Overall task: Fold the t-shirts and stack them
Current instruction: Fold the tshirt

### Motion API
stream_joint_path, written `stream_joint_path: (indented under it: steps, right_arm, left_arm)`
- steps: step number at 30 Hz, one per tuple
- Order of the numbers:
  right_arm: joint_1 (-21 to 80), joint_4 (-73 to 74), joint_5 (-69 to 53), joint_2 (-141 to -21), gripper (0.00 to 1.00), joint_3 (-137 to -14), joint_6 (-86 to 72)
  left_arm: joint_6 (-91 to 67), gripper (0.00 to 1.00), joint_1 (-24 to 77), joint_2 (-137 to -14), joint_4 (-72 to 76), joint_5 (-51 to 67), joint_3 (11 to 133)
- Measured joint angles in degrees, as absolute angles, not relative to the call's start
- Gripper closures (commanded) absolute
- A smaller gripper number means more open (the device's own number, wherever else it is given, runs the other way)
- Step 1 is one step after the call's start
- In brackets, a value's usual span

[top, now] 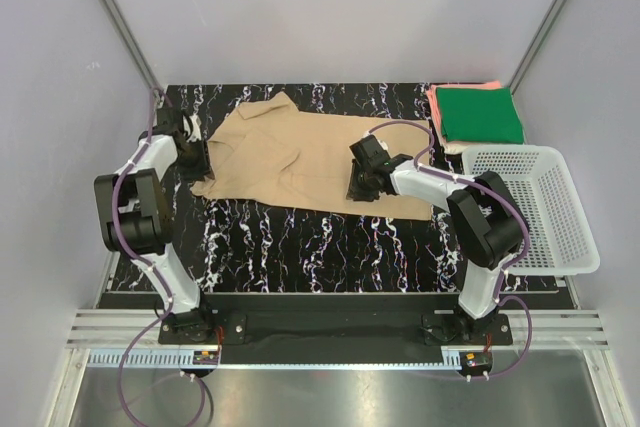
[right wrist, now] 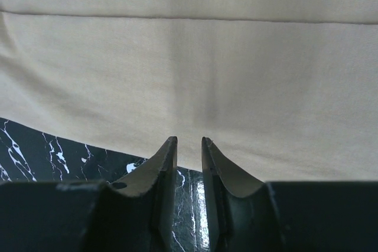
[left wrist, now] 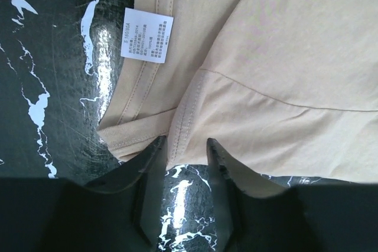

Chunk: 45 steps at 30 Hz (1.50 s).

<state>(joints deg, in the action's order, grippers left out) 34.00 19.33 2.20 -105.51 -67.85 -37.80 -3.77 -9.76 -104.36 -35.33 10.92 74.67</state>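
overhead, a black desk (top: 300, 247) veined with white marbling fills the floor of a pale grey booth whose plain walls (top: 330, 7) meet at slanted metal posts (top: 115, 7). a tan t-shirt (top: 300, 162) lies spread, partly rumpled, across the far middle of the desk. at the far right corner a folded dark green t-shirt (top: 482, 115) sits on a coral-pink t-shirt (top: 434, 112), just behind a white mesh basket (top: 545, 212) that overhangs the desk's right side. the left jaws stand apart at the tan t-shirt's left edge, the fingertips (left wrist: 158, 146) just at its stitched hem, near a white care label (left wrist: 147, 35); glossy desk shows between them. the right jaws stand narrowly apart at the shirt's near right edge, the fingertips (right wrist: 170, 146) at the cloth's border with desk visible in the gap. whether either pair touches the cloth cannot be told.
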Motion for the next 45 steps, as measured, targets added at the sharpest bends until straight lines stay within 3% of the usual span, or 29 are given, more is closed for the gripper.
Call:
stream_joint_path:
  steps: [6, 12, 31, 45]
  right_arm:
    - [33.9, 18.9, 2.0, -105.5, 0.70, -67.8, -37.3]
    - [32.1, 17.5, 1.9, -105.6, 0.73, -66.4, -37.2]
    - [31.1, 13.1, 2.0, -102.7, 0.74, -59.4, -37.8]
    - [31.1, 15.8, 2.3, -101.2, 0.73, -59.0, -38.2]
  left_arm:
    - [-2.5, 0.88, -9.1, -105.8, -35.9, 7.9, 74.7]
    - [-2.0, 1.00, -8.8, -108.9, -36.0, 2.7, 74.7]
    - [-3.7, 1.00, -8.7, -111.4, -36.4, -6.7, 77.6]
    - [-10.0, 0.98, -3.6, -96.4, -35.1, -2.8, 78.2]
